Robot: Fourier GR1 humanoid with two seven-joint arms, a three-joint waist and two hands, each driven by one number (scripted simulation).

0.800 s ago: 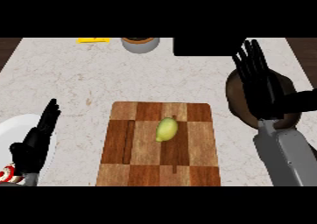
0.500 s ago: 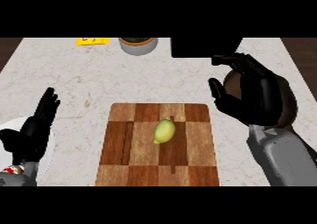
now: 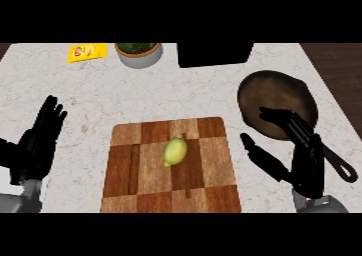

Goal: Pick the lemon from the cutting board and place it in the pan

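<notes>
While lemon [image 3: 176, 151] lies mid-board, open right robot hand [image 3: 300, 162] hovers by the pan.

Soft, even light falls from above on the pale worktop [image 3: 95, 95], moderately bright. The lemon [image 3: 176, 151] is lit plainly and throws only a faint shadow on the cutting board [image 3: 136, 170]. The pan [image 3: 276, 95] looks dark with a dull sheen. The black right hand [image 3: 306, 160] shows little shading, and its fingers [image 3: 287, 122] merge into the pan's darkness.

Pale speckled counter [image 3: 140, 95] carries a wooden cutting board [image 3: 132, 167], dark pan [image 3: 274, 94], white pot [image 3: 138, 59], yellow packet [image 3: 88, 51]
</notes>
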